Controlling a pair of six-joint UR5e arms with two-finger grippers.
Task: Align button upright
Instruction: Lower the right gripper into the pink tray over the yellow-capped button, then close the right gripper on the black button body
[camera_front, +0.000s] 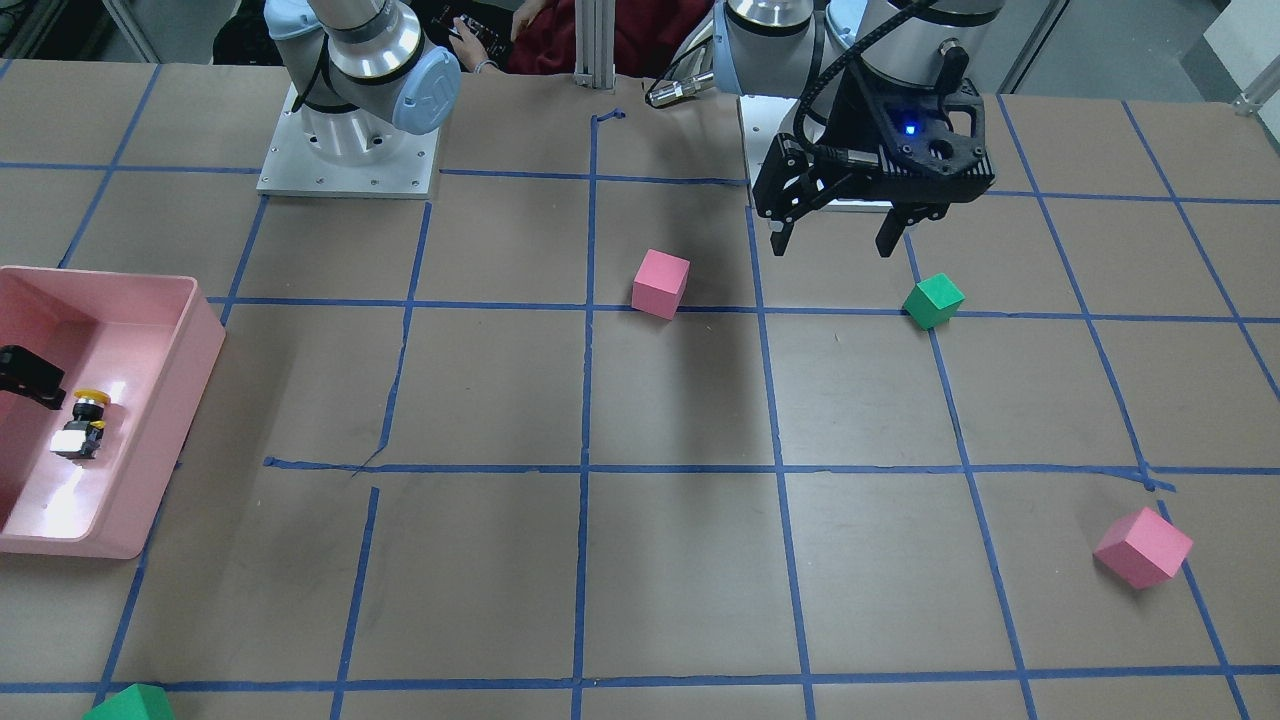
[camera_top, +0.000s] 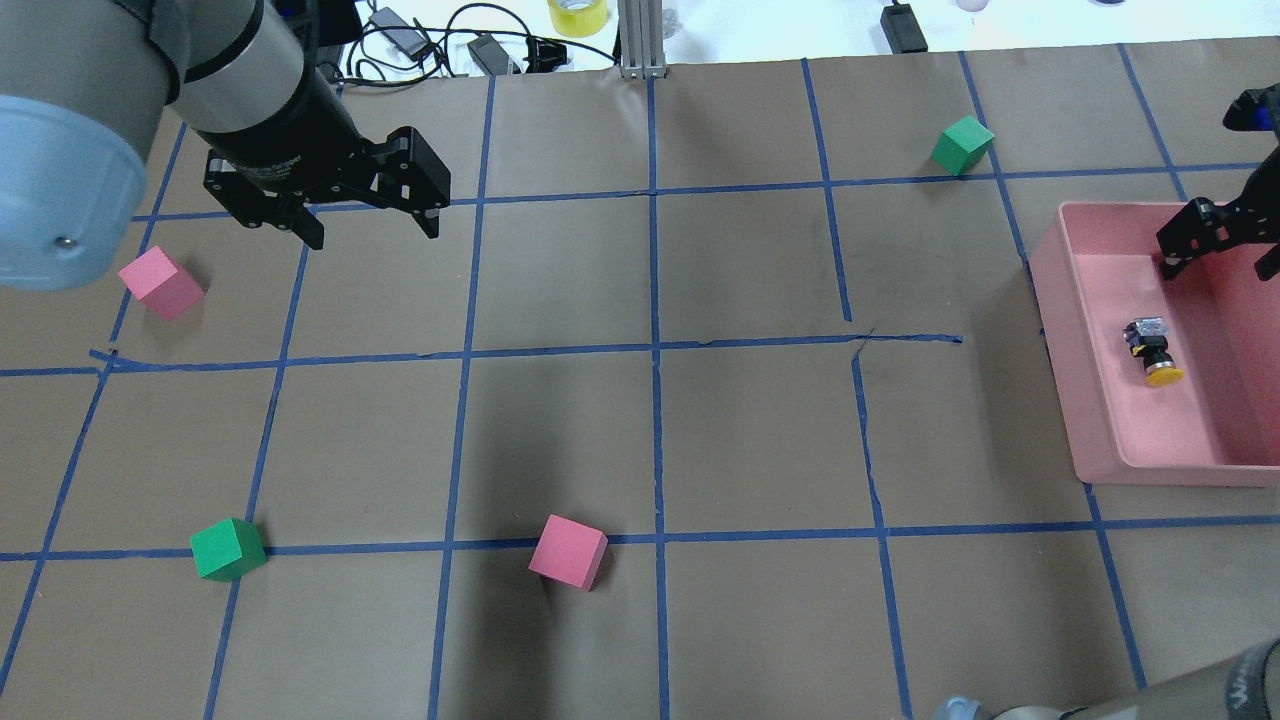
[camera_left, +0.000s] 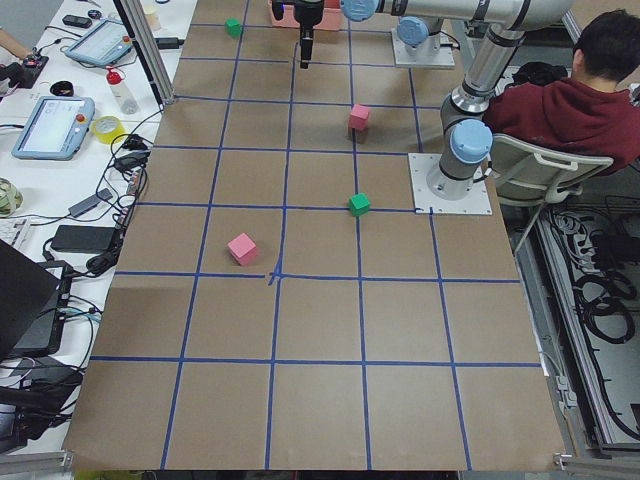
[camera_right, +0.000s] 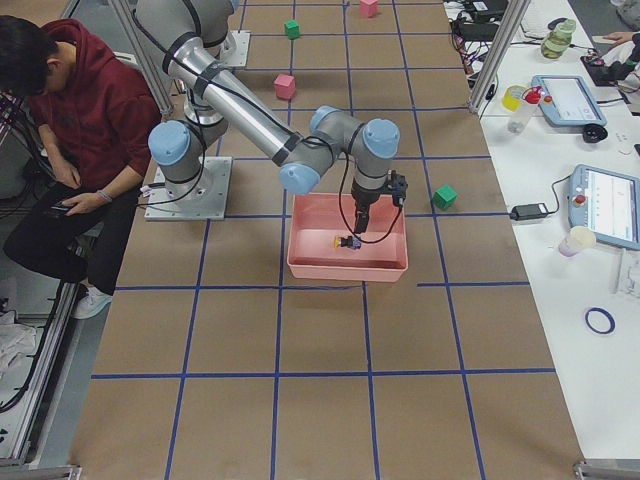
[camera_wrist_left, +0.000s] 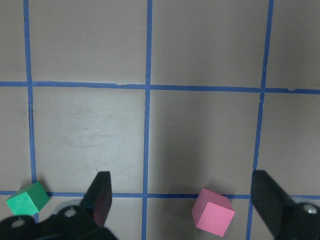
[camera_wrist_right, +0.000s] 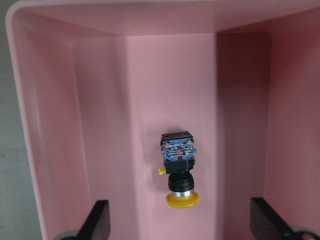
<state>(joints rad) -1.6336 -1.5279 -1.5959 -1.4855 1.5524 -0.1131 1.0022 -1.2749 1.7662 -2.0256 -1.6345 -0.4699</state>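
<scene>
While the button (camera_wrist_right: 179, 170) lies on its side in the pink bin (camera_wrist_right: 50, 150), your right claw (camera_top: 1215, 265) hangs wide open and empty above it, so you're probably at the approach: descend, grip, tip it cap-up.

My arms (camera_top: 240, 70) are silver-grey tubes with pale blue joint caps (camera_front: 425, 90) on white screw-dotted base plates (camera_front: 345, 170), and my black left gripper (camera_front: 834, 245) carries a black cable (camera_front: 838, 62) and a small blue light (camera_front: 910, 127).

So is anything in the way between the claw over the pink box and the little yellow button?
No, nothing visible. The open right gripper hangs above the yellow-capped black push-button, lying sideways, alone in the pink plastic tray.
</scene>
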